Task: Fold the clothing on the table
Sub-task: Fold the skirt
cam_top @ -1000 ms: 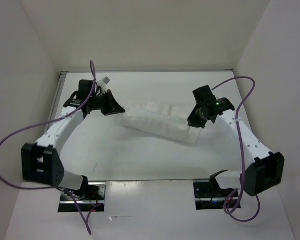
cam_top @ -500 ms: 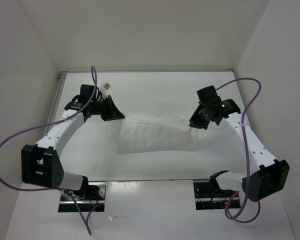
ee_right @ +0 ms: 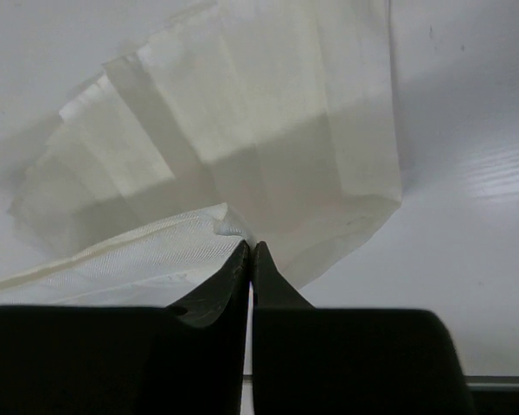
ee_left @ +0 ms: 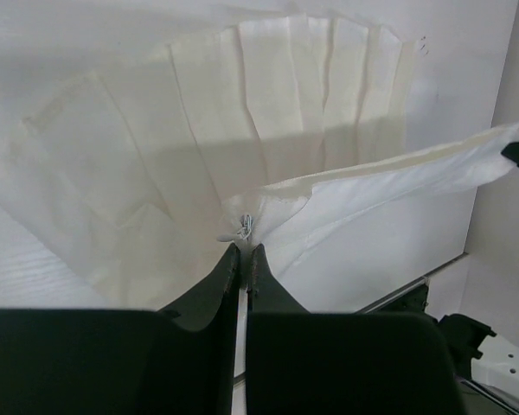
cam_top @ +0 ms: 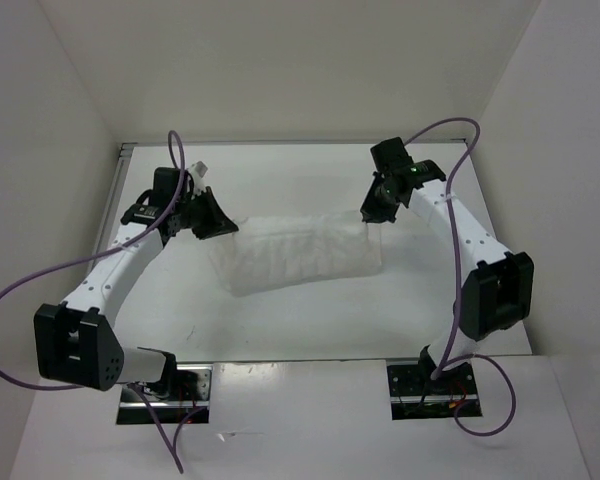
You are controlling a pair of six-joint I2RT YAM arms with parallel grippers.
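Note:
The clothing (cam_top: 295,255), a thin white pleated garment, spreads across the middle of the table (cam_top: 280,325). My left gripper (cam_top: 223,226) is shut on its left upper corner, and my right gripper (cam_top: 368,214) is shut on its right upper corner. In the left wrist view the fingertips (ee_left: 233,259) pinch a seamed corner, with the band edge (ee_left: 398,177) stretching away to the right and the pleats (ee_left: 242,130) fanning out beyond. The right wrist view shows the gripper (ee_right: 252,249) clamped on the band corner, with pleats (ee_right: 268,112) lying past it on the table.
White walls (cam_top: 280,70) close in the table at the back and on both sides. Purple cables (cam_top: 40,285) loop off both arms. The arm bases (cam_top: 165,385) sit at the near metal edge (cam_top: 310,357).
The right gripper carried its end of the garment's held edge toward the back of the table. The garment went from a narrow folded band to a wider spread sheet. The right arm swung back and left.

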